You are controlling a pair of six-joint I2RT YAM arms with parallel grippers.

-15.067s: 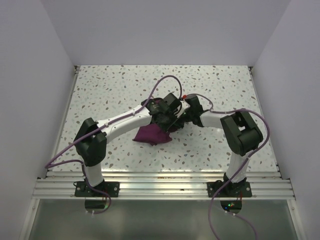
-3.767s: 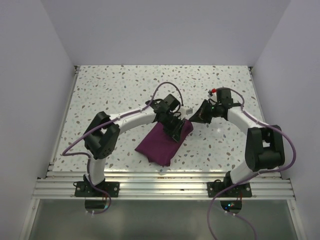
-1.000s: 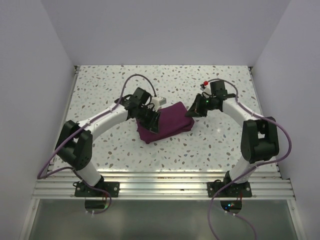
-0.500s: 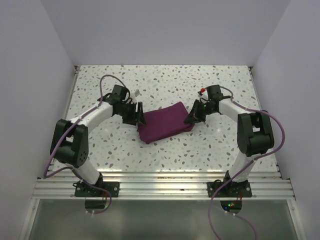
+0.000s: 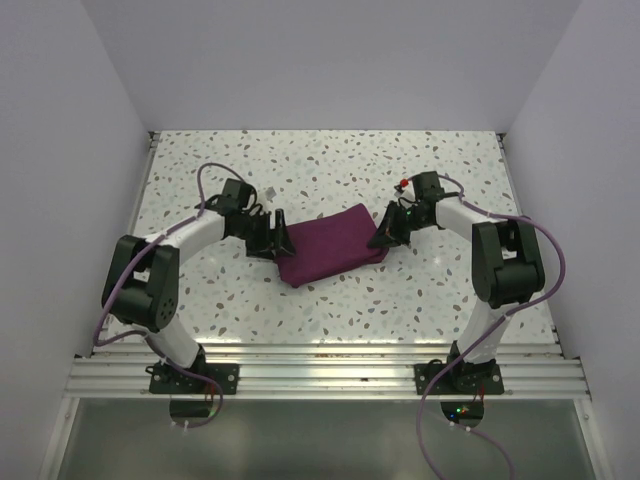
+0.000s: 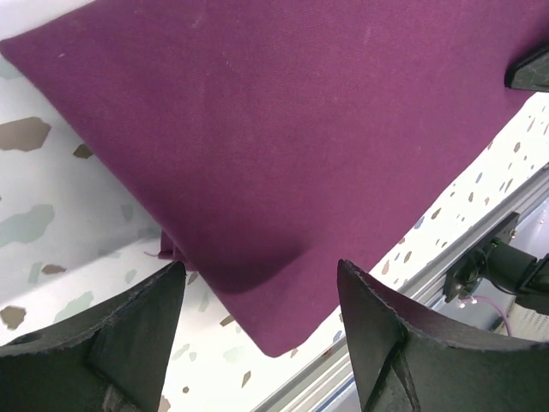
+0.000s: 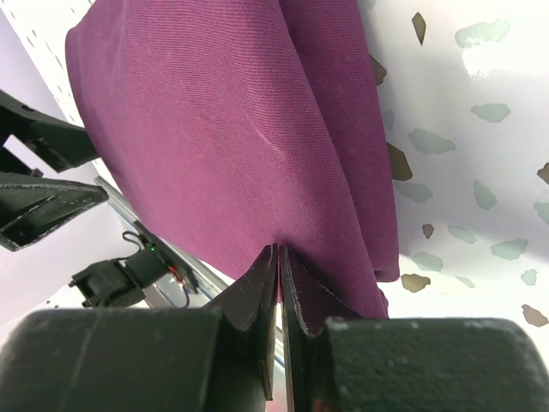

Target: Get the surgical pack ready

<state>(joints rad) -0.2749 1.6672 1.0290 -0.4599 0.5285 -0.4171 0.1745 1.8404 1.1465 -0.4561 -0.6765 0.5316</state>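
The surgical pack (image 5: 330, 246) is a folded plum-purple cloth bundle lying flat on the speckled table (image 5: 420, 170). No tray, instruments or gauze show. My left gripper (image 5: 274, 241) sits at the pack's left end, open, its fingertips (image 6: 174, 273) spread either side of the bundle's near corner (image 6: 283, 129) with nothing pinched. My right gripper (image 5: 384, 233) is at the pack's right end. In the right wrist view its jaws (image 7: 279, 250) are pressed together on a pucker of the purple cloth (image 7: 214, 129).
An aluminium rail (image 5: 320, 358) runs along the table's near edge behind both arm bases. Pale walls close in the left, right and back sides. The left gripper's fingers (image 7: 47, 202) show beyond the cloth in the right wrist view.
My left gripper has opened wide, let go of the cloth and drawn back to the left. The bundle has settled flat. The right gripper has stayed pinched on the right end.
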